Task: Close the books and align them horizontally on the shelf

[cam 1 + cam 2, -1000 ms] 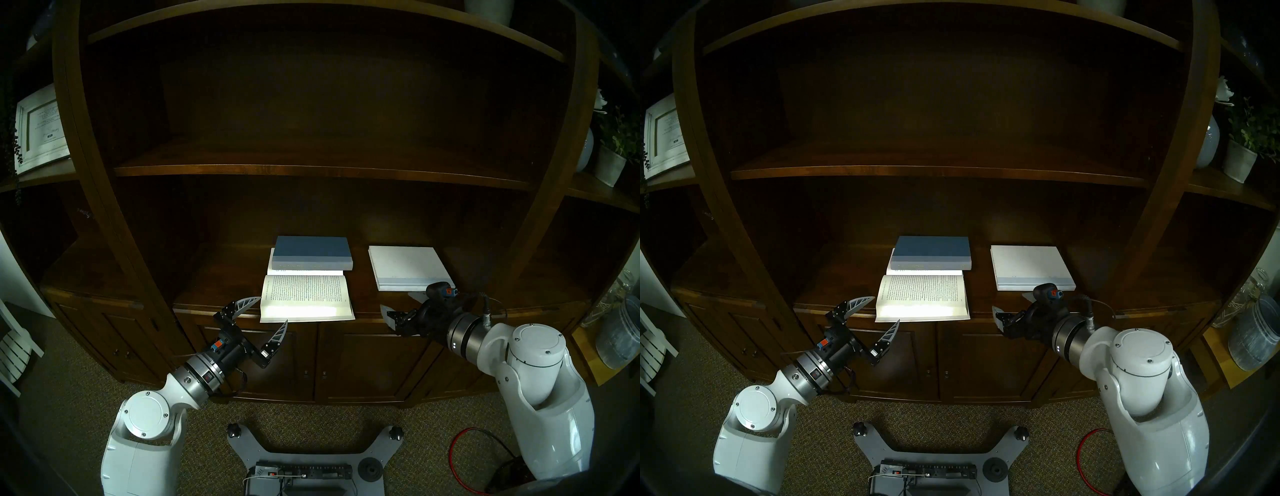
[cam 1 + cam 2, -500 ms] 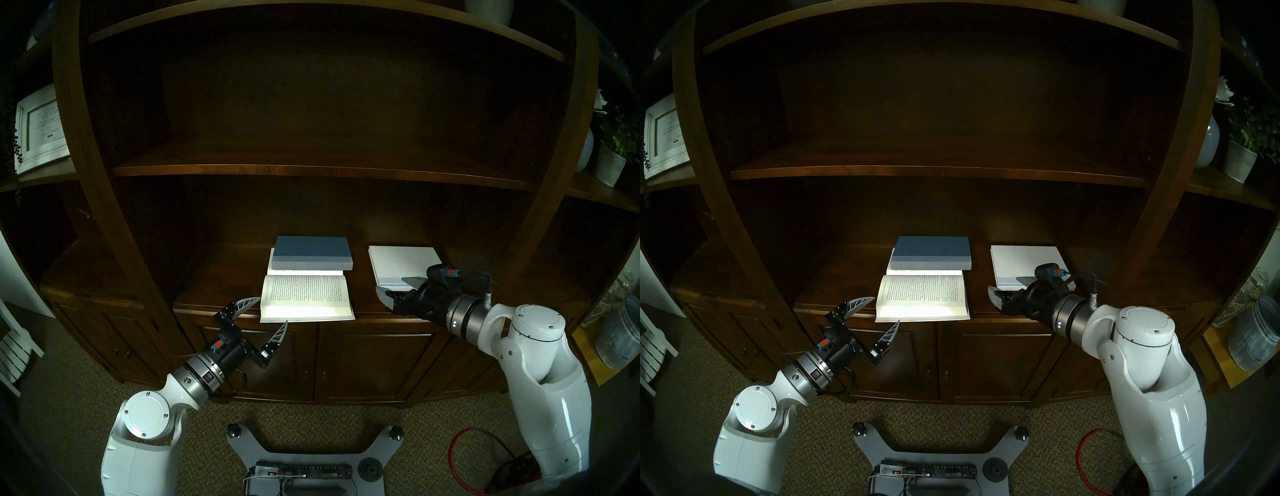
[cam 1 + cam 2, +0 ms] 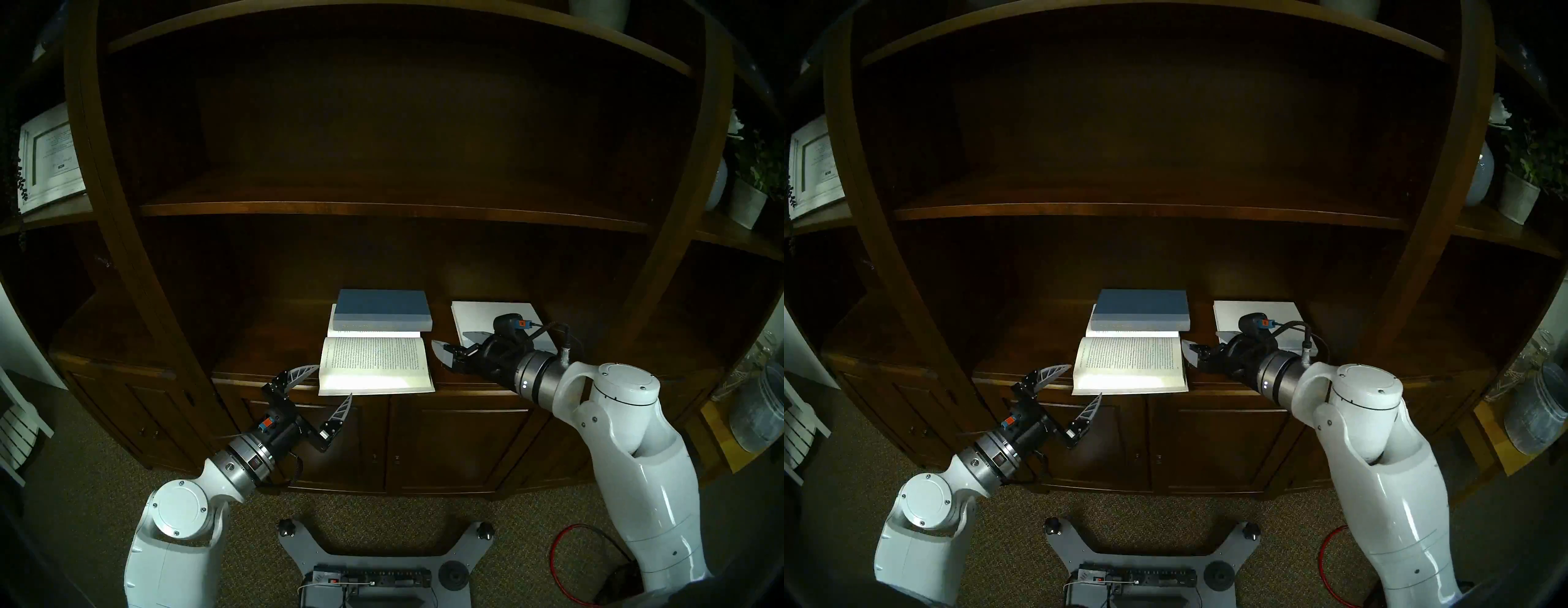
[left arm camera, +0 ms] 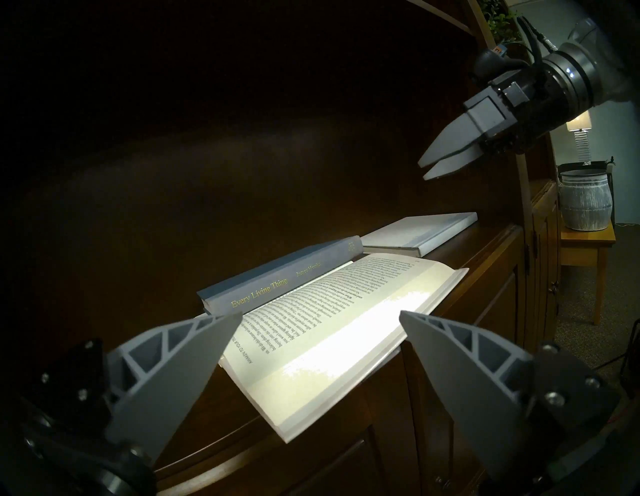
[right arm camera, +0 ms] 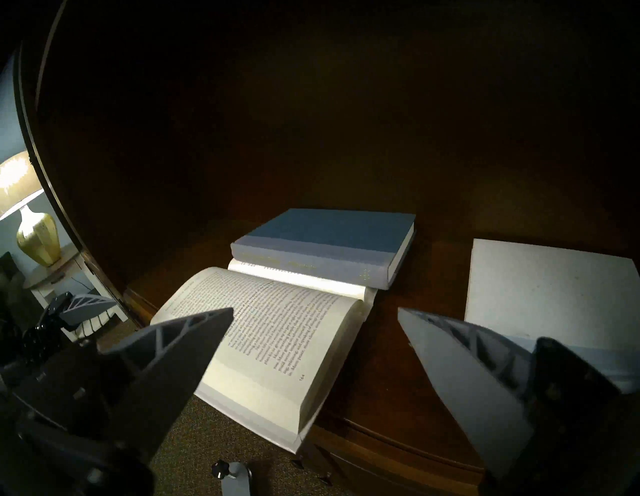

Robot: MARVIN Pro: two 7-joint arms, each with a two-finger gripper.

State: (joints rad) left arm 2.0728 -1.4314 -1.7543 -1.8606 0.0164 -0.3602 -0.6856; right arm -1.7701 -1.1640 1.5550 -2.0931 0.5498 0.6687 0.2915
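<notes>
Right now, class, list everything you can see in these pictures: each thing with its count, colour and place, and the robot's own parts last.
open book: one, white pages, front edge of the ledge, overhanging it.
blue book: one, blue with grey-blue spine, shut, lying on the open book's far half.
white book: one, white, shut, right of the others.
ledge: one, dark brown wood, above the cabinet doors.
framed picture: one, white frame, left side shelf.
potted plant: one, green in a pale pot, right side shelf.
left end effector: one, grey fingers, open, at the open book's left front corner.
right end effector: one, grey fingers, open, between open and white books.
</notes>
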